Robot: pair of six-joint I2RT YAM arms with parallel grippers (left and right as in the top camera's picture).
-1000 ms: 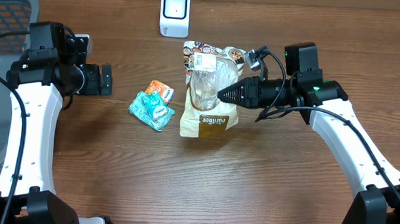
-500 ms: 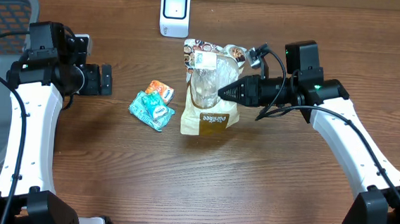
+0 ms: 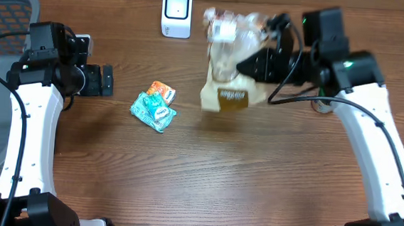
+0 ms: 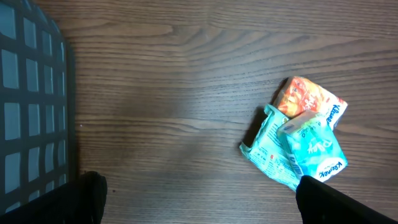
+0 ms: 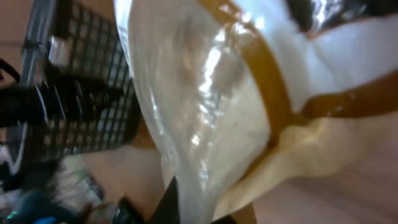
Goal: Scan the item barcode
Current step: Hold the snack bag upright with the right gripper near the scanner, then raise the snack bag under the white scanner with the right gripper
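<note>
The bag (image 3: 228,65), clear at the top with a cream and brown base, is held up off the bench (image 3: 183,183) at the far right of centre. It is gripped at its right side by the right fingers (image 3: 250,62), which are closed on it. In the right wrist view the bag (image 5: 205,112) fills much of the frame and hangs tilted. The white scanner (image 3: 176,13) stands at the far edge, just left of the bag and apart from it. A pale label (image 3: 222,30) is seen near the bag's far end, but it is too blurred for a barcode to be made out.

The step in hand is judged to be the carry: the item is off the surface and is being presented toward the scanner, with the scan itself not yet done. For the next move, the bag would need to be brought leftward in front of the scanner's face and turned so that the coded side is squarely shown. The grip should be kept firm, since the film is slack and slippery.

The left fingers (image 3: 106,81) are spread wide and hold nothing, at the left of the bench. The tissue packets (image 4: 298,143) lie to their right and the grey basket (image 3: 2,13) at the far left.
</note>
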